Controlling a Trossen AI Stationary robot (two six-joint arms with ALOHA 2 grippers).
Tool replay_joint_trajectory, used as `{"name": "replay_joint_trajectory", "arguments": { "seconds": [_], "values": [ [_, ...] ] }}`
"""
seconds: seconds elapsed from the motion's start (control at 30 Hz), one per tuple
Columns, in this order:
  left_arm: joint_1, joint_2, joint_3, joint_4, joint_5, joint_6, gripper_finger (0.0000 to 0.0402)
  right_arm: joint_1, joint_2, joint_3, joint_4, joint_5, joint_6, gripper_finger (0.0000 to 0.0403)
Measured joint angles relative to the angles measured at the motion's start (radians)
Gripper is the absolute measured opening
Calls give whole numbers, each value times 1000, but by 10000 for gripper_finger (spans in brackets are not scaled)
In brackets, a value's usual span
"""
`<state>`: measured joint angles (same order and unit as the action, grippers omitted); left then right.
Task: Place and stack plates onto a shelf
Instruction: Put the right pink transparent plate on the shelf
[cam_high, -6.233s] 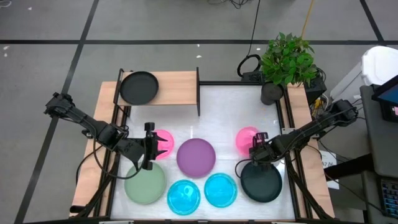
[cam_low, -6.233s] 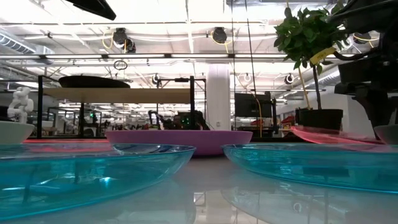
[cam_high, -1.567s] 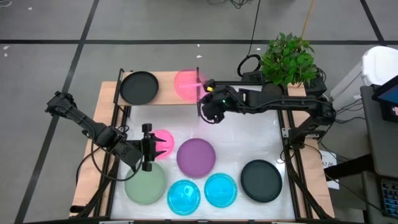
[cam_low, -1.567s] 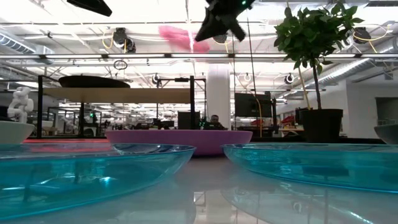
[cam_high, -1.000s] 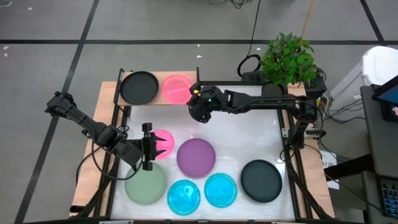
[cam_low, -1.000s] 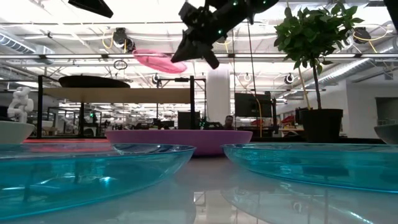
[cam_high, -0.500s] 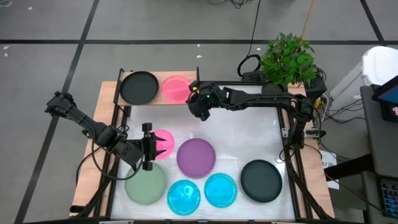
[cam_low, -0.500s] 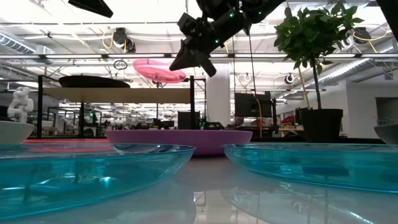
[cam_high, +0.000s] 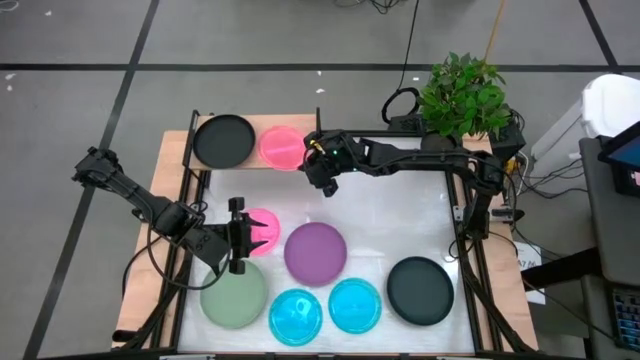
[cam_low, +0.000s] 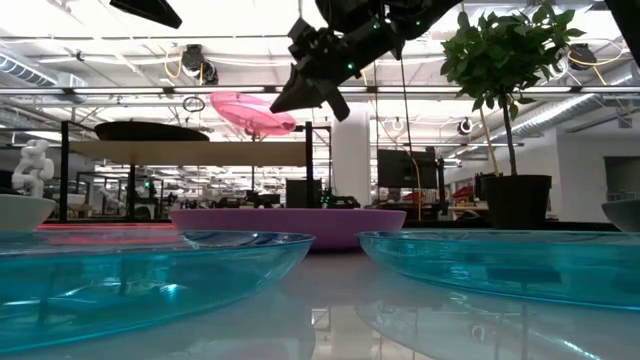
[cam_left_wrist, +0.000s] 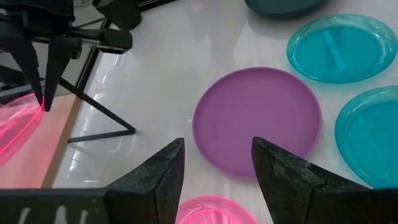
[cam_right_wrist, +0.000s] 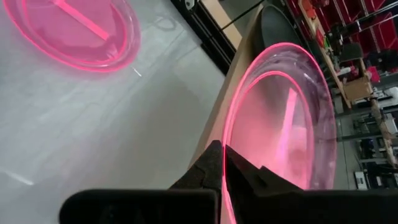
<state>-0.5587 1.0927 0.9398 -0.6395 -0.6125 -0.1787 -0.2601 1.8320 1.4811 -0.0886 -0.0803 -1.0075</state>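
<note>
The right end effector (cam_high: 306, 157) pinches the rim of a pink plate (cam_high: 281, 144) above the shelf (cam_high: 271, 161) — beside the black plate (cam_high: 223, 140); the left end effector (cam_high: 240, 235) waits spread.

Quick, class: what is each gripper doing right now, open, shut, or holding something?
Left gripper: open, empty, over the pink plate on the table.
Right gripper: shut on the rim of the pink plate over the shelf.
</note>
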Motion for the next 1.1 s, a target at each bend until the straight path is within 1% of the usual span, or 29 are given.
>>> {"name": "replay_joint_trajectory", "arguments": {
  "seconds": [0.53,0.67,0.83,1.1],
  "values": [
    [0,0,0,0,0,0,193,-22,0,0,-26,-2,32,0],
    [0,0,0,0,0,0,193,-29,0,0,-25,2,67,2],
    [0,0,0,0,0,0,193,-44,0,0,-25,5,102,19],
    [0,0,0,0,0,-1,193,-48,0,0,-22,5,110,52]
  ]
}}
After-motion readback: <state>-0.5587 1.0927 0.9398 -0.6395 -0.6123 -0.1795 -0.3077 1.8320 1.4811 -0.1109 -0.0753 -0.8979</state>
